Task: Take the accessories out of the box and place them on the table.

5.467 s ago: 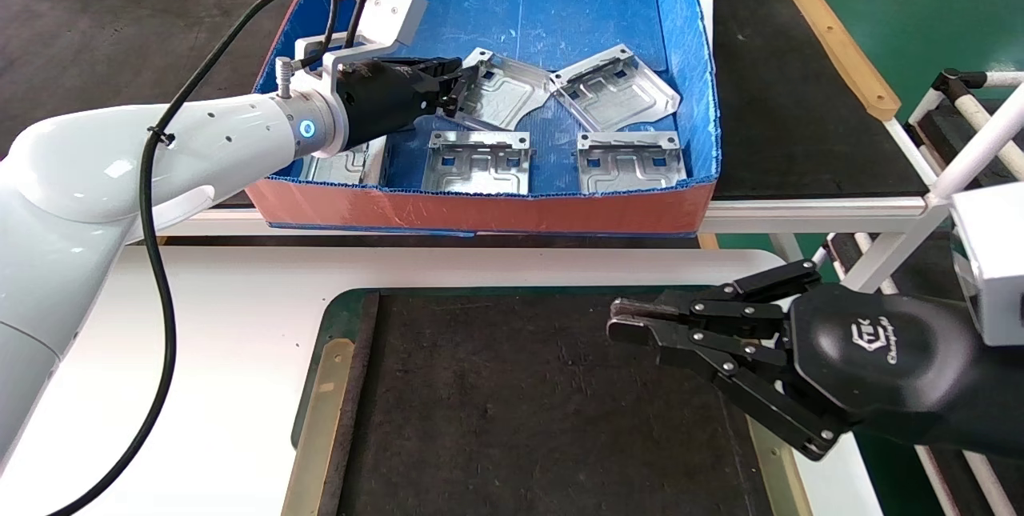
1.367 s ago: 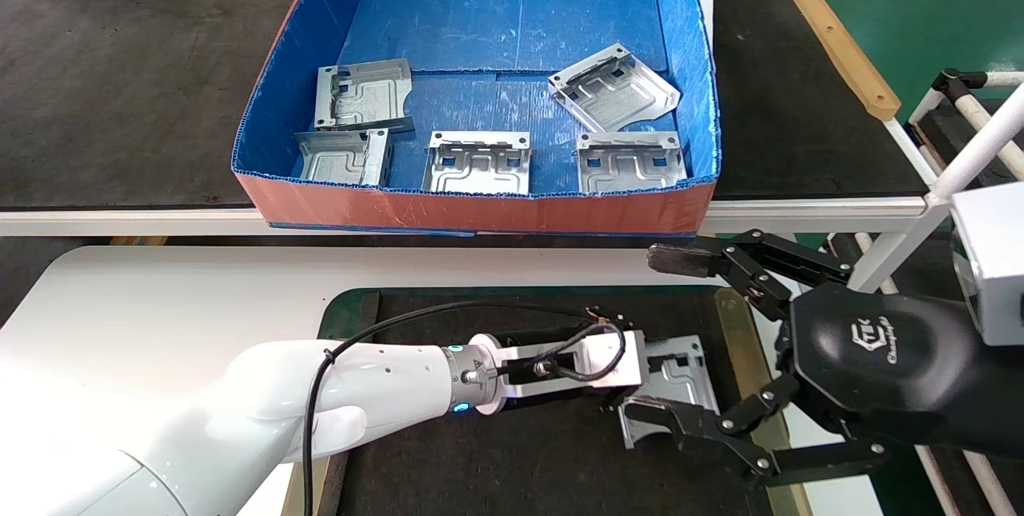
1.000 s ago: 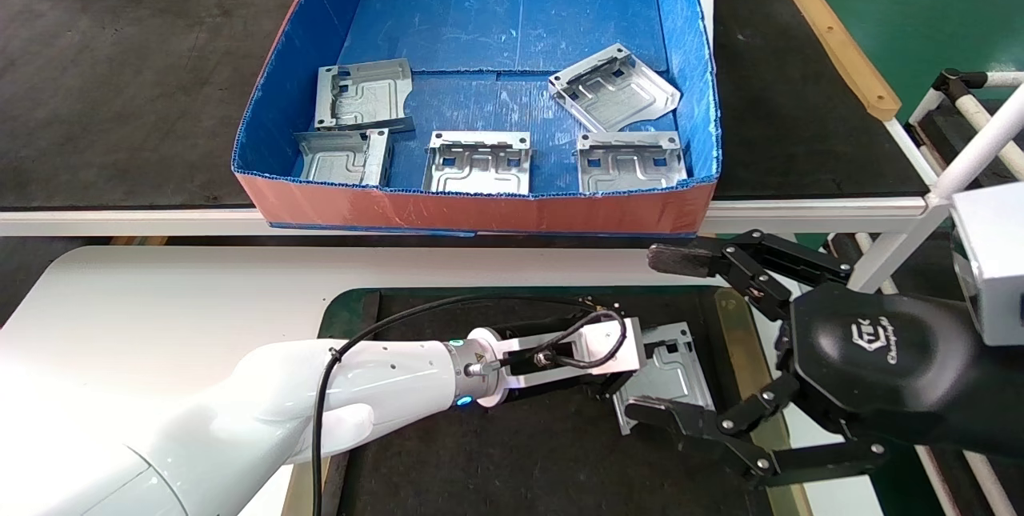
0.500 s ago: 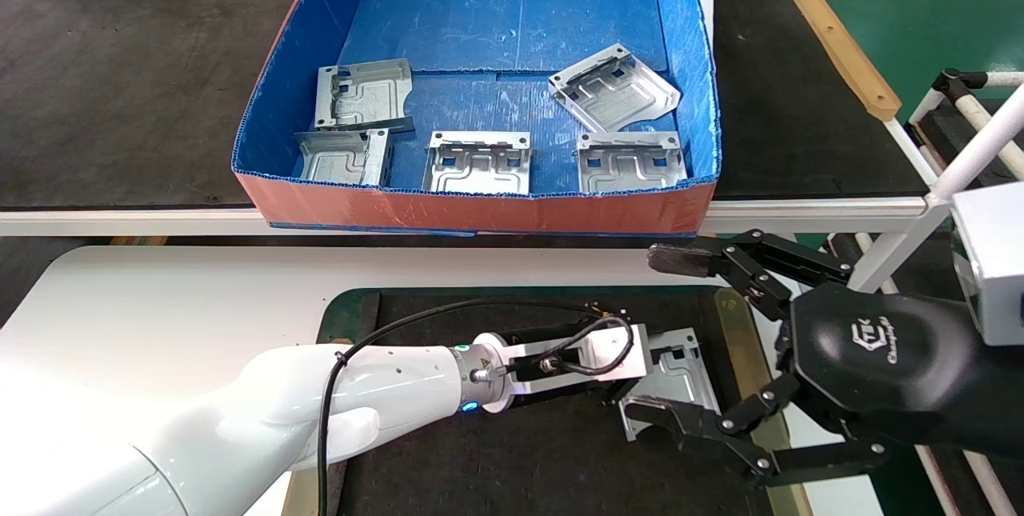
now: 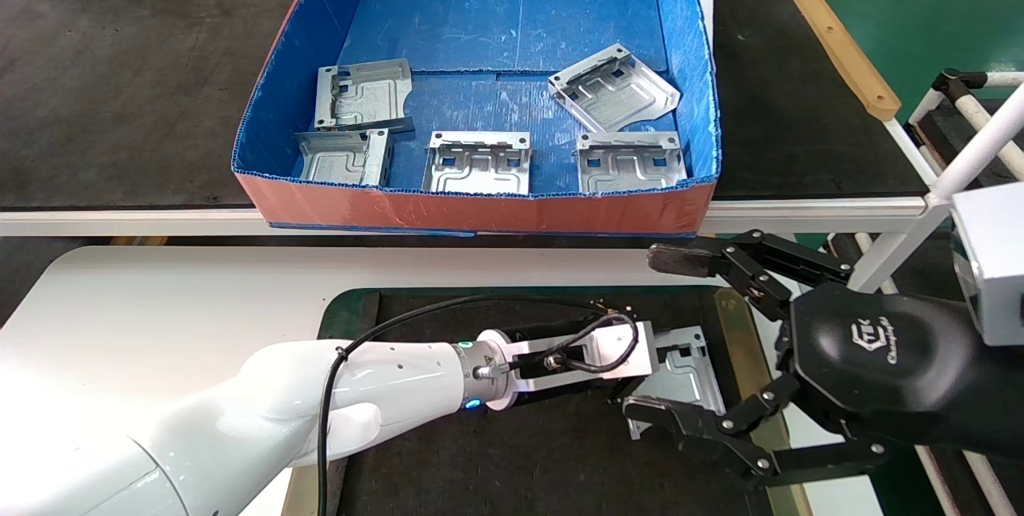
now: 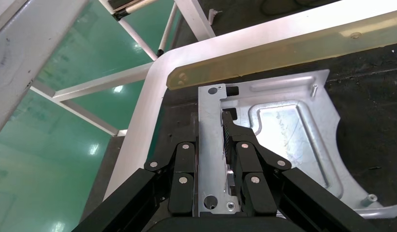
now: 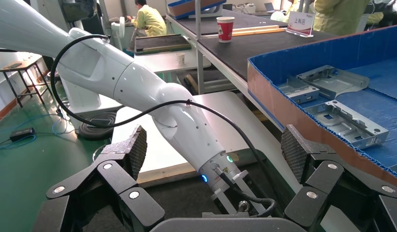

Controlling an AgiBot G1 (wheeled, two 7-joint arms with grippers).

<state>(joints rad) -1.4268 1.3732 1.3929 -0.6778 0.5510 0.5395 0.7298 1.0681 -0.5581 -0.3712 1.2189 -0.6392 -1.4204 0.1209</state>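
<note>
**Bracket held over the mat, five more in the box**

Right gripper [image 5: 668, 340] sits nearest, at about 4 o'clock in the head view, its black body over the right edge of the table [image 5: 184, 292]. Its jaws are spread wide: one finger [image 5: 680, 260] reaches out near the table's far right corner, the other lies low over the mat [image 5: 496, 452], its tip in front of the held bracket [image 5: 686, 376]. Nothing is between them; the right wrist view shows both pads [image 7: 131, 147] well apart, with only the left arm's white forearm beyond.

Left gripper [image 6: 220, 145] comes in from 8 o'clock, the arm stretched across the dark mat toward 3 o'clock. Its jaws are closed on the bracket's edge flange: the left wrist view shows one finger on each side of the thin upright strip of sheet metal, pinching it. This bracket lies over the right part of the mat, just beside the brass-coloured side strip [image 6: 283, 53] and the table's rounded white corner. Whether its underside touches the mat cannot be told.

Farther off, toward 12 o'clock, the box [image 5: 480, 212] stands on the black-topped bench [image 5: 120, 84]. Five brackets rest on its blue floor: three in a row along the near wall, at left [image 5: 340, 158], middle [image 5: 478, 162] and right [image 5: 630, 161], one [image 5: 362, 94] behind the left one and touching it, and one [image 5: 612, 88] turned askew behind the right one.
</note>
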